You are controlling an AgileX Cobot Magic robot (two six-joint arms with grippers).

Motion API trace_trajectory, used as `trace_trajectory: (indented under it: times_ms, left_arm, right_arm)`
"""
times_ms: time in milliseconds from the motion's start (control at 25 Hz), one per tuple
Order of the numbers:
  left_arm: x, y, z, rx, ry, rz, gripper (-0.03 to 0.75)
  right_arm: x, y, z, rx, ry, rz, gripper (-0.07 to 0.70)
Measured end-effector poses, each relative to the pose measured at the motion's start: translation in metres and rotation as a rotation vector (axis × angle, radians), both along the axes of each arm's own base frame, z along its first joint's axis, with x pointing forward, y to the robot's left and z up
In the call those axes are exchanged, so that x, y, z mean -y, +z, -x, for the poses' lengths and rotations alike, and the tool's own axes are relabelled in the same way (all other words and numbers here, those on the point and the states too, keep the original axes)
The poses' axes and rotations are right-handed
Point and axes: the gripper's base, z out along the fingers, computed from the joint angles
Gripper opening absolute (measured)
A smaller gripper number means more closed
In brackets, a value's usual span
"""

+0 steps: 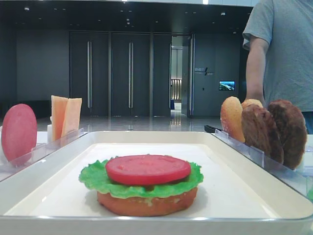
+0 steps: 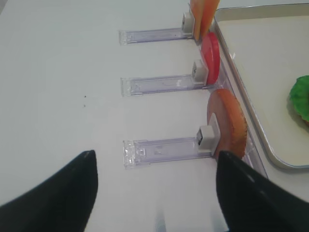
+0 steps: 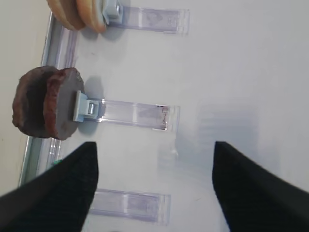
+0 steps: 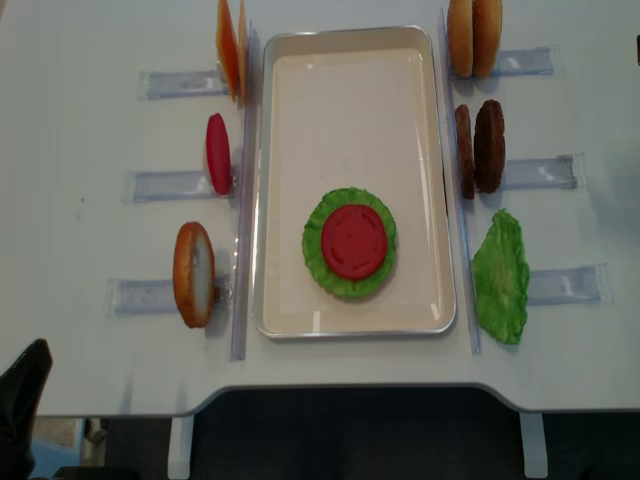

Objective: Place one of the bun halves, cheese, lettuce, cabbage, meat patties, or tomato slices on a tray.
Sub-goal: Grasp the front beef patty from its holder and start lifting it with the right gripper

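Observation:
The white tray (image 4: 350,70) holds a stack of a bun half (image 1: 146,201), lettuce (image 4: 314,262) and a tomato slice (image 4: 353,240). In racks left of it stand cheese (image 4: 230,45), a tomato slice (image 4: 217,153) and a bun half (image 4: 193,273). On the right are bun halves (image 4: 474,37), meat patties (image 4: 480,147) and a lettuce leaf (image 4: 500,275). My right gripper (image 3: 154,143) is open and empty above the table, with the patties (image 3: 48,102) off to its upper left. My left gripper (image 2: 155,153) is open and empty, near the left bun half (image 2: 227,121). I see no cabbage.
Clear acrylic racks (image 4: 540,172) stick out from both long sides of the tray. A person (image 1: 283,54) stands behind the table at the right. The table's front edge runs along the bottom of the overhead view, with a dark arm part (image 4: 22,405) at the bottom left.

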Motion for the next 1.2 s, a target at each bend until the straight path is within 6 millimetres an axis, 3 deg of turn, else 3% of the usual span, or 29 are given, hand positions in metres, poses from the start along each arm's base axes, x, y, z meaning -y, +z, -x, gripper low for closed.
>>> trace_trajectory:
  times_ms: [440, 960, 1200]
  left_arm:
    - [0.000, 0.000, 0.000, 0.000, 0.000, 0.000, 0.578]
    - [0.000, 0.000, 0.000, 0.000, 0.000, 0.000, 0.578]
    - [0.000, 0.000, 0.000, 0.000, 0.000, 0.000, 0.578]
  right_arm:
    - [0.000, -0.012, -0.008, -0.066, 0.122, 0.051, 0.479]
    - [-0.001, -0.014, -0.004, -0.145, -0.047, -0.037, 0.479]
    - [-0.027, 0.000, -0.006, -0.115, -0.054, -0.068, 0.476]
